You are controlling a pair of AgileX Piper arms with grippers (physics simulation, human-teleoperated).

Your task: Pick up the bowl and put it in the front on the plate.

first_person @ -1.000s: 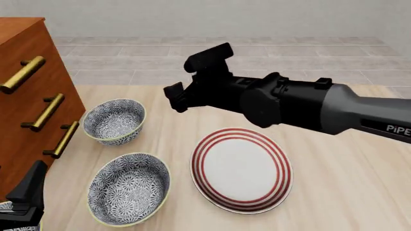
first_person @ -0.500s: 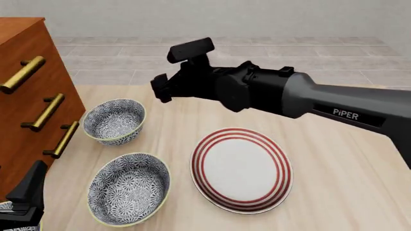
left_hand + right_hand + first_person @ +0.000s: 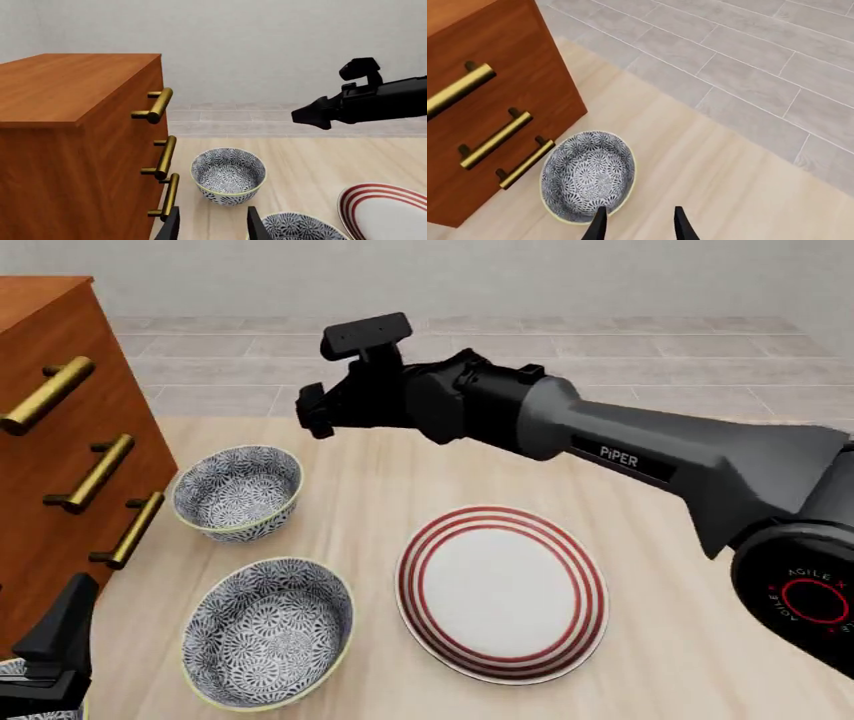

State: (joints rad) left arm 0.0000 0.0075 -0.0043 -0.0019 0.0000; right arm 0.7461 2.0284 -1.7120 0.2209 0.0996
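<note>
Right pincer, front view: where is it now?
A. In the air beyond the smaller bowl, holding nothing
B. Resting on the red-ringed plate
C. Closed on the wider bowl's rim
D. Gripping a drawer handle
A. The right pincer hangs above the table's far side past the bowl, fingers apart and empty, clear of the plate.
</note>
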